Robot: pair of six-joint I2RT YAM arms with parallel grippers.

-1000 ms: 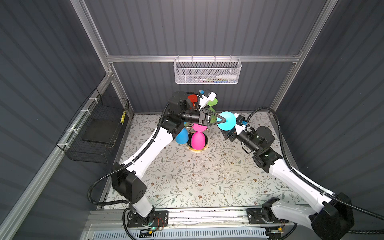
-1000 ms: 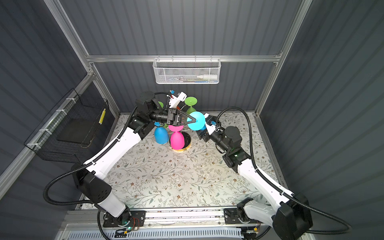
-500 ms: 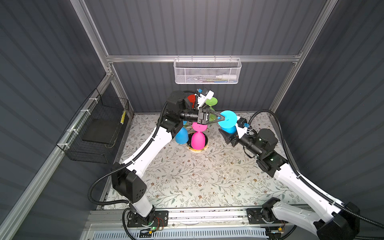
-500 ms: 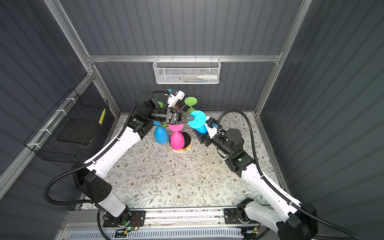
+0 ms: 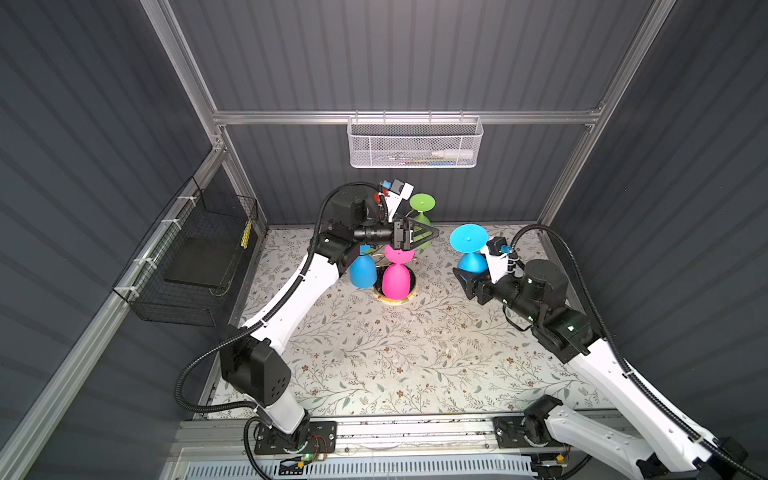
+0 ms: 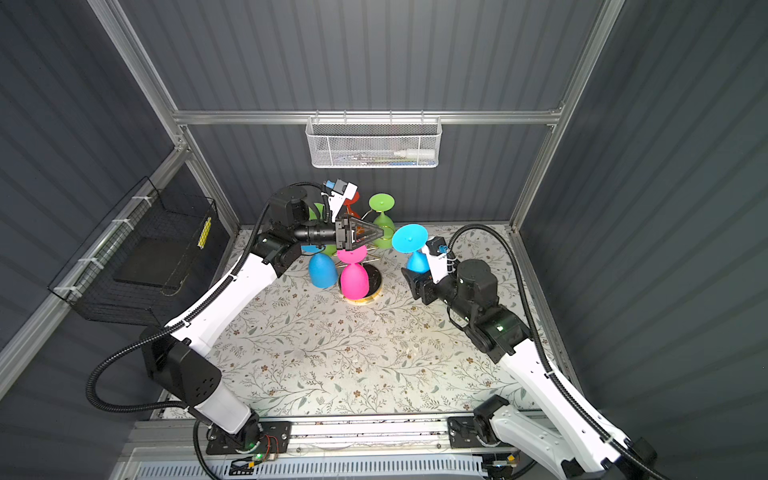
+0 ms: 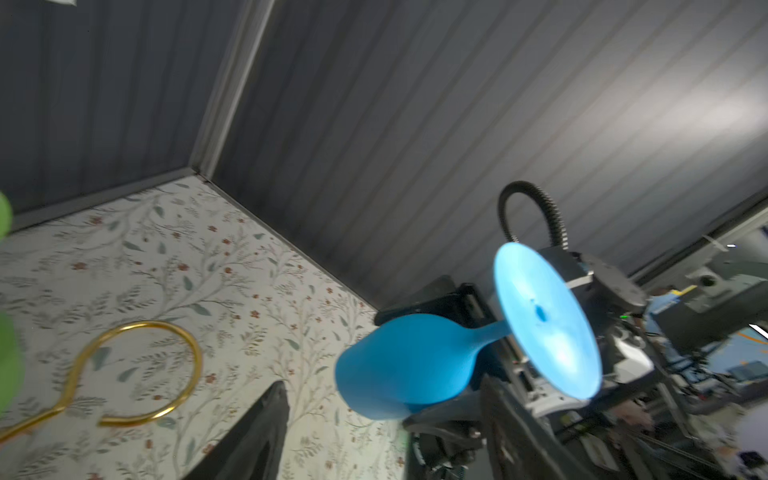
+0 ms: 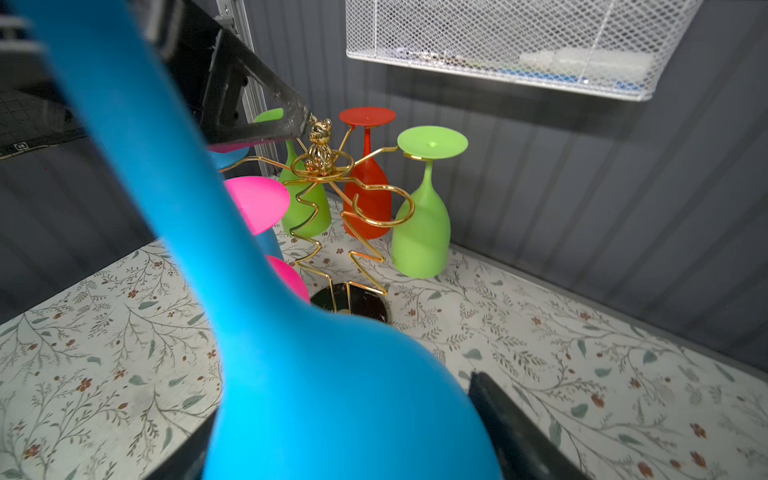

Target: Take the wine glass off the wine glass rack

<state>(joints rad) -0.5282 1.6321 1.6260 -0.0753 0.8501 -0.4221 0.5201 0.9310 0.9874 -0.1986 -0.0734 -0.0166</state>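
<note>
The blue wine glass (image 5: 468, 239) (image 6: 417, 262) hangs foot-up, off to the right of the wine glass rack (image 5: 395, 298) (image 6: 366, 300). My right gripper (image 5: 470, 272) (image 8: 340, 449) is shut on its bowl (image 8: 311, 395). My left gripper (image 5: 432, 233) (image 6: 380, 233) stands open over the rack's top. Nothing lies between its fingers (image 7: 266, 428), and the blue glass (image 7: 407, 365) is apart from them. One gold ring arm (image 7: 137, 374) is empty. Pink (image 5: 395, 278), blue (image 5: 362, 270), green (image 8: 422, 224) and red (image 8: 368, 187) glasses hang on the rack.
A white mesh basket (image 5: 415, 143) is fixed to the back wall above the rack. A black wire basket (image 5: 199, 266) hangs on the left wall. The floor is a floral mat (image 5: 395, 353), with walls close on three sides.
My left gripper has opened and let go of the blue glass. My right arm has drawn the glass to the right, away from the rack and the left gripper.
</note>
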